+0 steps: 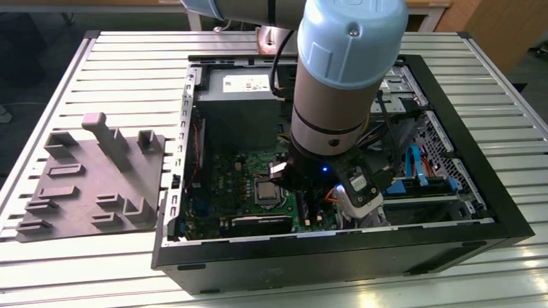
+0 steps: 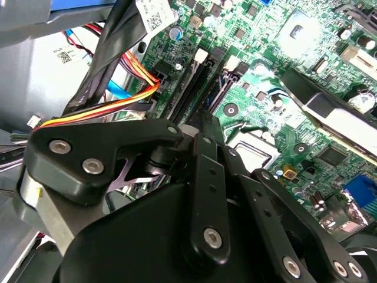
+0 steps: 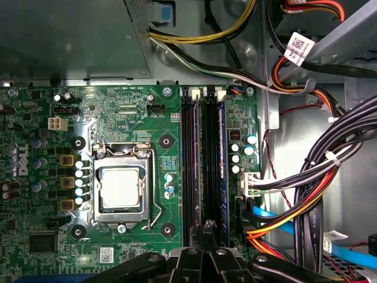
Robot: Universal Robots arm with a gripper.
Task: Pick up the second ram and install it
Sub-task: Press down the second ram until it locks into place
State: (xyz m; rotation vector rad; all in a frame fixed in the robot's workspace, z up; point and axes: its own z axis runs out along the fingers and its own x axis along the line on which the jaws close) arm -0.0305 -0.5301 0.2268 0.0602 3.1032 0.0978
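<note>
One arm (image 1: pixel 342 96) upright inside the case (image 1: pixel 479 212), over the motherboard (image 3: pixel 118 118).

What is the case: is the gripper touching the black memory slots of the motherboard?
Cannot tell. In the first wrist view the gripper overlaps the memory slots' end, yet neither contact nor gap shows plainly.

Light blue and grey arm (image 1: pixel 347 77); black linkage tool (image 2: pixel 206 194) with silver screws

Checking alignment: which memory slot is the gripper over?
The slot next to the blue-edged stick; the gripper lines up with it, not with the slots nearer the processor socket.
</note>
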